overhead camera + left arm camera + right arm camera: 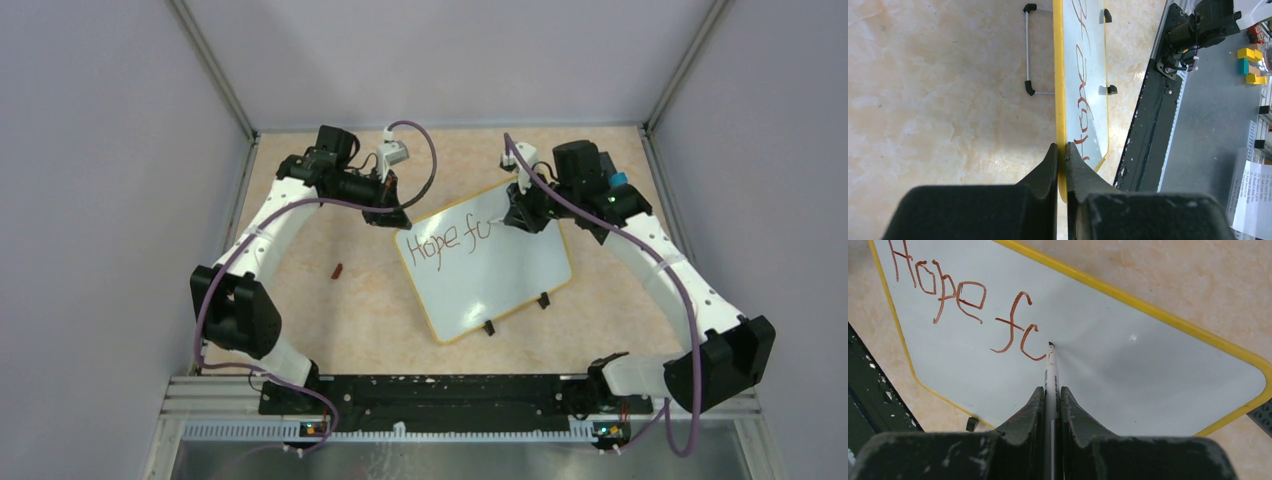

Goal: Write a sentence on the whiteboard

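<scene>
Marker tip on board, mid-word after "Hope f"

Right claw (1051, 390) clamped on marker (1050, 367), tip touching whiteboard (500, 285) at the open top of a half-made "o". Sentence (963, 300) runs left to right along the board's far edge, and the blank white lies right of the tip and nearer. Left claw (1061, 150) pinched together on the yellow rim at the far-left corner. Board sits mid-table (330, 320), between both claws.
</scene>
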Motion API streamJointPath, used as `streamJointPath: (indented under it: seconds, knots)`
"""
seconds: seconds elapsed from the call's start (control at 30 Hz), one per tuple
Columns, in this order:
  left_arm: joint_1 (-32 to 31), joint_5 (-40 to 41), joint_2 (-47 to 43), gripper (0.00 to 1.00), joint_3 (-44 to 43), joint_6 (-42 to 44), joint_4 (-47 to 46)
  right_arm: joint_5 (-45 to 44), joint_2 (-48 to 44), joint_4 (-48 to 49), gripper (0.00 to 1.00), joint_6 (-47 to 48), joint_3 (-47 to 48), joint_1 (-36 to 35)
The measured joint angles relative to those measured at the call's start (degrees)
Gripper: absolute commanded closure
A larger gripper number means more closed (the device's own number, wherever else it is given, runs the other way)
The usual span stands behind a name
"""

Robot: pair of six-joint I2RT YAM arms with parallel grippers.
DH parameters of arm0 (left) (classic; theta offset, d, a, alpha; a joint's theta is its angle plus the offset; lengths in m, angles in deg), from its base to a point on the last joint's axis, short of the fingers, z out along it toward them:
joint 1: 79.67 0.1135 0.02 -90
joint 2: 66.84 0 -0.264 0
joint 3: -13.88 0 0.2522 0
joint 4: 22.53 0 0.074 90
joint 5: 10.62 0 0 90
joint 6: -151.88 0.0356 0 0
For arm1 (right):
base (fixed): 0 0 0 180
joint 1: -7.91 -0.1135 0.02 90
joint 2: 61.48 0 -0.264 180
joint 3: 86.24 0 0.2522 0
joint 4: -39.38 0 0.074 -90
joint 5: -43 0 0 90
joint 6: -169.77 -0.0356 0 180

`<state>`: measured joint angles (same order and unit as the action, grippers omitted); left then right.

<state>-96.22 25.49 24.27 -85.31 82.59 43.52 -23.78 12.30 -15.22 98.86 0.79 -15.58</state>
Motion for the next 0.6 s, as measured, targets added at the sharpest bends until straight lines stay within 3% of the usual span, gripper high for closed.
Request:
streamJointPath:
  seconds: [0.6]
  knots:
    - [0.0,0.0,-0.6,1.00,0.5,0.0,-0.1,0.6,1.0,1.0,1.00,-1.3,1.1,-3.4]
